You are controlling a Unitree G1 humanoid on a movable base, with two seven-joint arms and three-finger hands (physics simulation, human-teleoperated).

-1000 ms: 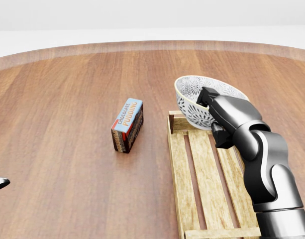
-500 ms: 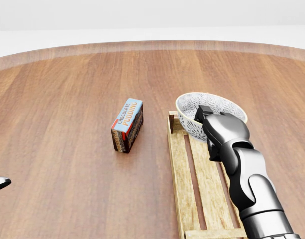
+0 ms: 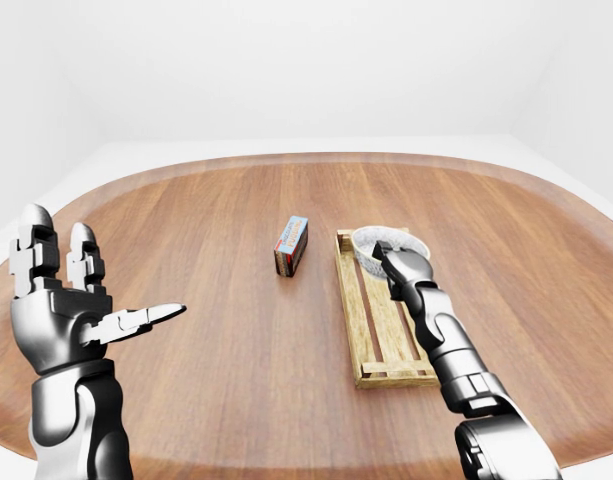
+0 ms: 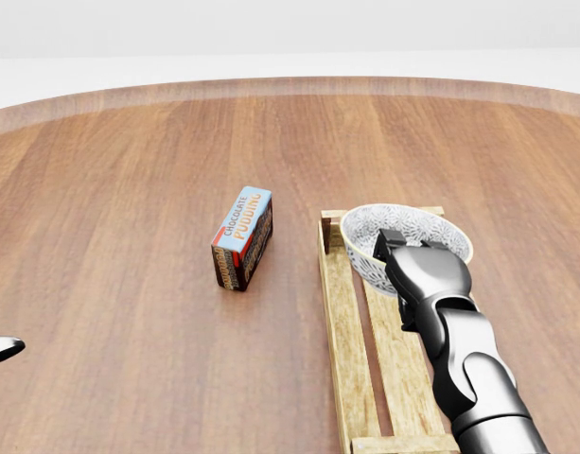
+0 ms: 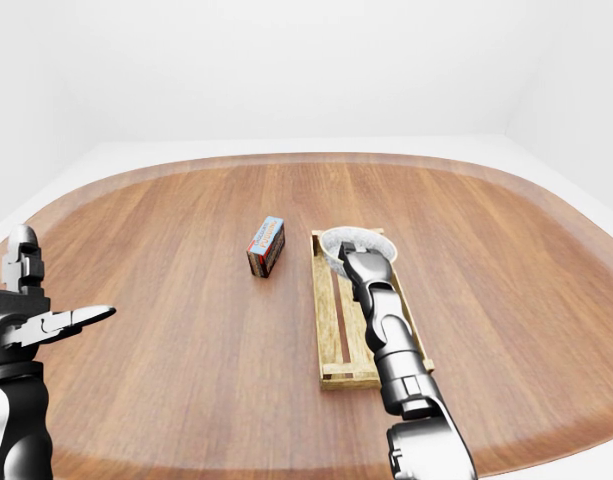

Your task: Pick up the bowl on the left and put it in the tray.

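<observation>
Wide wooden counter [image 4: 129, 170] under plain white walls. Holds the bowl [image 4: 395, 225] by its lower rim, as the head view frames it, with the right hand [image 4: 424, 271], fingers clenched over that edge. Has the bowl still held above the top end of the tray [image 4: 344, 322], upright, mouth up, overlapping the slatted frame's right edge in view. Cannot tell how far its foot hangs above the slats, since the hand and the bowl's own wall hide that. Shows the left hand [image 3: 71, 310] raised at the left of the left-eye view, fingers spread, grasping nothing, well apart from bowl and tray. Off to the tray's left on the counter, a pudding box [image 4: 242, 236], near the tray but not touching it, no part of the job.

Judging by the layout: pick-up done, carry done, lowering into the tray under way. Remains to settle the bowl fully on the slats, unclench the fingers, and lift the hand clear. Calls for a straight upward withdrawal. Risks tipping or dragging the bowl otherwise, given a grip on one edge only.
</observation>
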